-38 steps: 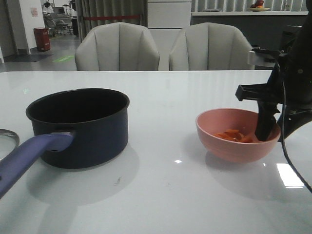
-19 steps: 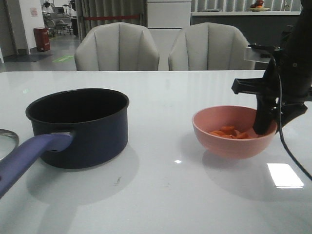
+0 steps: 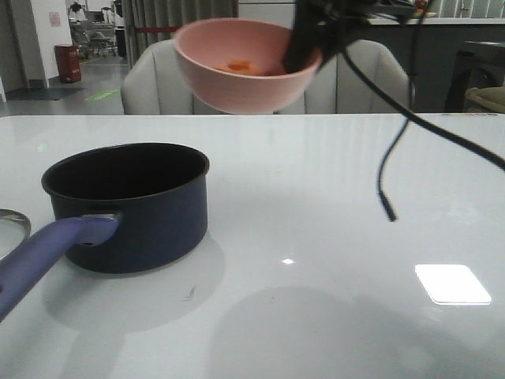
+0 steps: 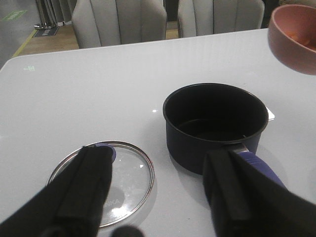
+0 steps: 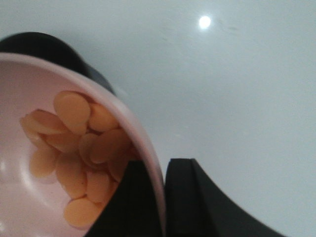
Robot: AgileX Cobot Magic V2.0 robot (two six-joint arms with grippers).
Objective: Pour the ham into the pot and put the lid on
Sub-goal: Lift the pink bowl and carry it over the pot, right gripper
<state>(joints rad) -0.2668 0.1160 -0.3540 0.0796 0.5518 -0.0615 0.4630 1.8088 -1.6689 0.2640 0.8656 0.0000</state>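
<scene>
The right end effector (image 5: 160, 197) pinches the rim of the round pink bowl (image 3: 246, 67), high in the air. Orange ham slices (image 5: 84, 153) lie inside. The left end effector (image 4: 158, 197) is spread apart above the white bench (image 3: 331, 237), near the dark blue pot (image 3: 130, 201).

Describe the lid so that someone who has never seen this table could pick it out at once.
Start at the white table and find the dark pot with the purple-blue handle. The lid lies flat on the table beside the pot, apart from it, below the left gripper's open fingers. It is the only see-through thing here: a glass disc with a steel rim and blue knob, unlike the raised pink bowl.
</scene>
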